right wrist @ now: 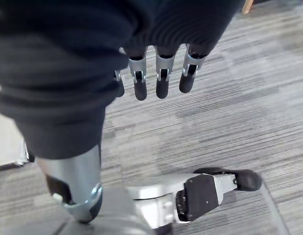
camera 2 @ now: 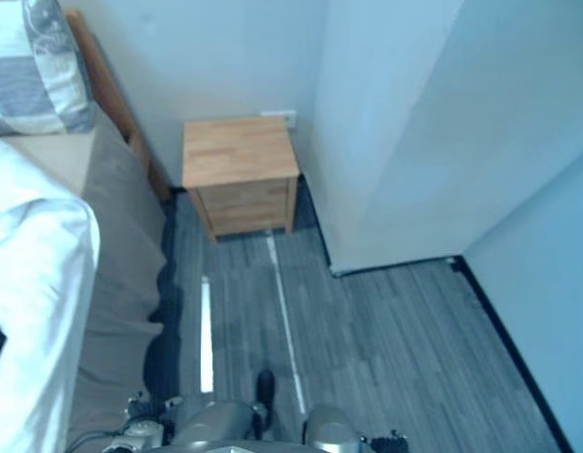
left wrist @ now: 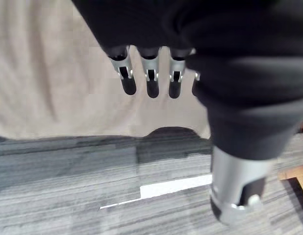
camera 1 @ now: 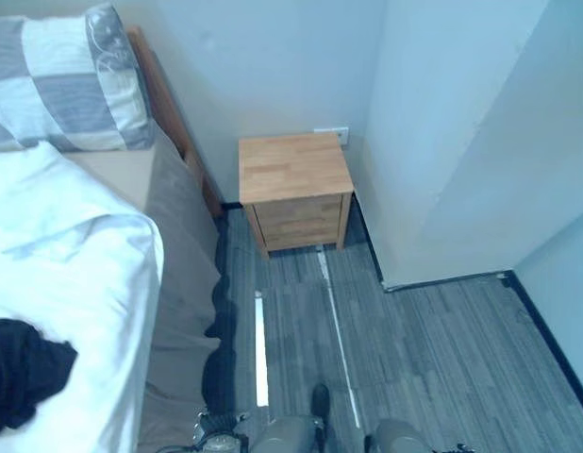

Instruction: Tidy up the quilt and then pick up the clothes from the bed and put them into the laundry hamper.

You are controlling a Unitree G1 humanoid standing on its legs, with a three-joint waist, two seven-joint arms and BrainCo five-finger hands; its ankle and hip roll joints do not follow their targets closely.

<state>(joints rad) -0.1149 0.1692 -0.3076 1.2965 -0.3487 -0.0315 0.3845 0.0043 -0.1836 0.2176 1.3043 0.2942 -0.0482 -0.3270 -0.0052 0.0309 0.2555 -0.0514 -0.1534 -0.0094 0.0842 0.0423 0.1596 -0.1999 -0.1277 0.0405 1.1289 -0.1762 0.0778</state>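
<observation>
My left hand (left wrist: 156,73) hangs beside the bed (camera 1: 174,283), fingers straight and relaxed, holding nothing; past their dark tips (left wrist: 152,89) I see the bed's smooth taupe skirt and, below it, grey striped carpet (camera 1: 433,359) with a white strip of tape (left wrist: 173,186). My right hand (right wrist: 159,73) hangs over the same carpet, fingers likewise loose and empty.

The quilt (camera 1: 65,283) is white, soft and rumpled, lying in broad folds across the mattress with its edge rolled over toward the floor side. On it, at the near corner, sits one heap of black clothes (camera 1: 23,373), crumpled and matte, touching the quilt and well apart from both my hands. At the head of the bed leans one plump pillow (camera 1: 70,80) in a grey and white check, with a swirling pattern down its side panel. The bed frame (camera 1: 159,94) behind it is warm brown wood.

Just beside the bed's head stands one square bedside table (camera 1: 294,189) of pale wood with visible grain and a drawer front, set against the plain white wall. A white wall socket (camera 1: 334,134) sits just above its back edge. Two pale lines of tape run along the carpet. I can read no writing anywhere.
</observation>
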